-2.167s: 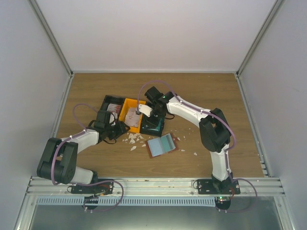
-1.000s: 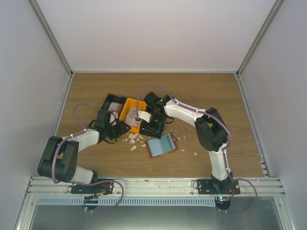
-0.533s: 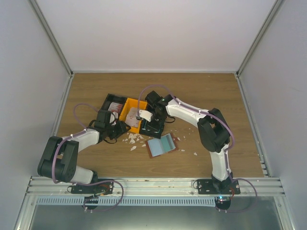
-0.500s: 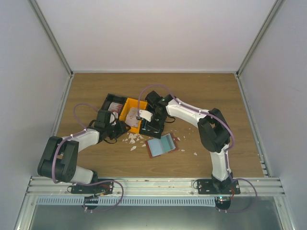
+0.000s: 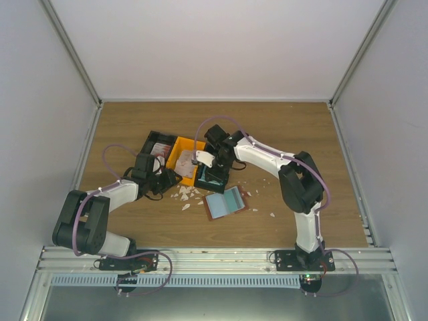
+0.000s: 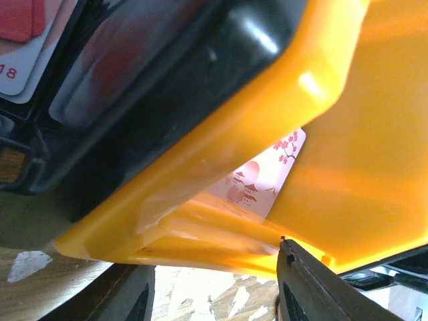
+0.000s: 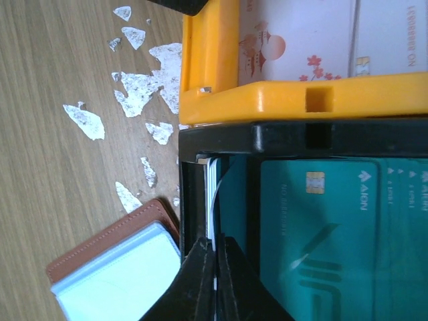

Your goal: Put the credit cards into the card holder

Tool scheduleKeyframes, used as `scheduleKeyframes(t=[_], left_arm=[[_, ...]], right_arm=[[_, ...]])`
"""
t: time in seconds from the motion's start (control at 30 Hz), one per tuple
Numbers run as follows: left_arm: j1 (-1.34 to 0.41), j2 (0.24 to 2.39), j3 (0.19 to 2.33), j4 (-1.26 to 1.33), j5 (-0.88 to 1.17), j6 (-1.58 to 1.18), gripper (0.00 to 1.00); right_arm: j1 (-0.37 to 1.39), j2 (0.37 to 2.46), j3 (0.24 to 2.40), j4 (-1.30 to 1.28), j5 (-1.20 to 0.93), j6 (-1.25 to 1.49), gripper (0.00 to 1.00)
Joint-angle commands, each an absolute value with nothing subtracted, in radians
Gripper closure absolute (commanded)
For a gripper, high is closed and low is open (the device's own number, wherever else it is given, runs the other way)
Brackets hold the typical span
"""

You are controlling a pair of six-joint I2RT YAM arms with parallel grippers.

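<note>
R gripper pinched on edge of a white credit card standing tight against wall of black bin — no side room, orange bin butts it. Card holder lies open on wood table just beside, scraps around. L gripper at orange bin rim — can't tell grip.

Card holder runs off the bottom edge.

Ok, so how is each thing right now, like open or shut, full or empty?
card holder, open, flat on the table.
right fingers, shut on an upright card in the black bin.
left fingers, apart, at the orange bin.
orange bin, holding white cards with red marks.
teal cards, lying flat in the black bin.
</note>
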State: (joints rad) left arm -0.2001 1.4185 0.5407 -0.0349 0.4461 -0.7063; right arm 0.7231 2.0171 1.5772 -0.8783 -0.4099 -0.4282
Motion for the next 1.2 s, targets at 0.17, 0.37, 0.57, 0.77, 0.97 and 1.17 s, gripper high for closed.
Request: scheduleKeyframes(t=[0.17, 0.37, 0.57, 0.77, 0.97, 1.17], left_arm=[[-0.198, 1.424, 0.572, 0.009, 0.431, -0.69, 0.49], [-0.198, 1.4, 0.569, 0.009, 0.439, -0.693, 0.48], [-0.198, 1.308, 0.561, -0.012, 0.427, -0.694, 0.42], [-0.199, 1.163, 0.568, -0.074, 0.427, -0.649, 0.29], [-0.199, 1.102, 0.655, -0.135, 0.447, -0.539, 0.17], [-0.216, 1.053, 0.699, -0.152, 0.474, -0.5, 0.01]], right_arm=[[0.718, 1.929, 1.559, -0.867, -0.405, -0.41, 0.99], [0.714, 1.884, 1.559, -0.827, -0.351, -0.378, 1.0], [0.714, 1.778, 1.538, -0.736, -0.248, -0.273, 1.0], [0.715, 1.582, 1.402, -0.554, -0.244, -0.018, 1.0], [0.715, 1.286, 1.113, -0.411, -0.213, 0.31, 0.99], [0.714, 0.979, 0.874, -0.347, -0.202, 0.534, 0.99]])
